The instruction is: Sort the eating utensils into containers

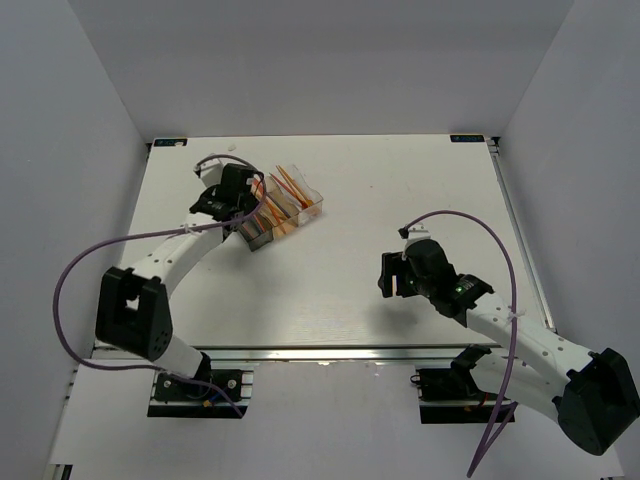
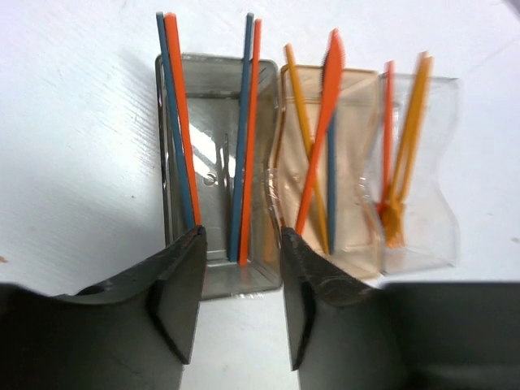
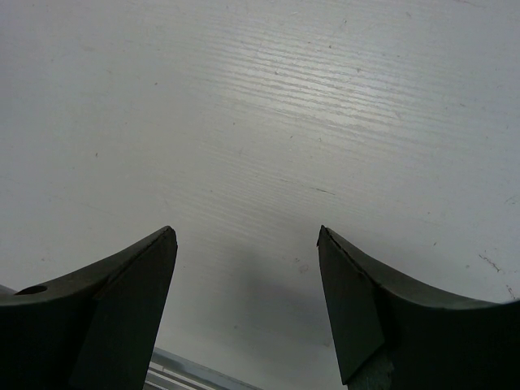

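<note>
1. White tabletop (image 1: 380,190), grey walls (image 1: 80,100) around it
2. Three joined bins (image 1: 310,205) sit at its far left; utensils (image 2: 180,122) stand in all three — blue and orange ones in the grey bin (image 2: 219,73)
3. Left pincer (image 2: 240,236) hangs over the grey bin's near end, jaws apart, gripping nothing
4. Right pincer (image 3: 245,231), wide open and empty, hovers over the tabletop, well apart from the bins

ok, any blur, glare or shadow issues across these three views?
Top external: even light, only soft shadows, the containers too small for detail. Left wrist: the left gripper is dark and soft up close; walls of the clear bin blur the utensils inside; the table is nearly washed out. Right wrist: table grain sharp, faint shadow below the right gripper.
</note>
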{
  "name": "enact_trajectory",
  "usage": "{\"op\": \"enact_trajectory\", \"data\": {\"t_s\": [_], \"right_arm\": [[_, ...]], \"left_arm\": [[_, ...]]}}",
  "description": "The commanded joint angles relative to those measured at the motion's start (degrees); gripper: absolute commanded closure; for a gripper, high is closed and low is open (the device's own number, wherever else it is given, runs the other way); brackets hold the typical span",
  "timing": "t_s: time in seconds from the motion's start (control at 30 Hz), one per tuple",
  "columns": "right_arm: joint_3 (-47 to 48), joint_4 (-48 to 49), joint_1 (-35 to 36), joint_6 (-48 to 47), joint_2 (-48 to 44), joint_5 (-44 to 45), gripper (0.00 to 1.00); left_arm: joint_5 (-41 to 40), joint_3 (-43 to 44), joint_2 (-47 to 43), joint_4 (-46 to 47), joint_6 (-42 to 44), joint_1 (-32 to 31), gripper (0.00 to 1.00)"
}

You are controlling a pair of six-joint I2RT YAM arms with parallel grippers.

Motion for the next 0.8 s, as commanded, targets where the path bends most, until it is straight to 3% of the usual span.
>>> {"op": "enact_trajectory", "data": {"t_s": [0.0,0.1,0.13,0.17,0.27,0.53,0.77], "right_arm": [[2.2,1.3,-0.1,-0.8,-0.7,-0.1,0.25],[3.1,0.1,-0.1,-0.6,-4.1,-0.7,0.24],[3.4,-0.4,-0.1,-0.5,-5.0,-1.1,0.14],[3.7,-0.8,-0.1,-0.5,-6.2,-1.4,0.11],[5.3,-3.1,-0.1,-0.4,-10.3,-1.2,0.11],[13.3,-15.0,-0.1,-0.1,-17.4,6.9,0.11],[14.1,-16.1,-0.1,-2.3,-27.7,11.9,0.11]], "left_arm": [[-0.2,0.5,-7.9,-2.4,0.0,-0.1,0.46],[-0.9,-0.4,-15.6,-5.8,2.5,-0.1,0.30],[-0.9,-1.0,-17.8,-7.5,4.9,-0.1,0.26],[-0.7,-1.5,-22.6,-8.6,6.0,-0.1,0.21],[-1.5,-4.1,-30.3,-13.7,10.9,-0.1,0.11],[-12.9,-13.0,-52.9,-23.3,17.1,-0.2,0.02],[-14.4,-14.2,-58.5,-22.3,17.3,-0.2,0.02]]}}
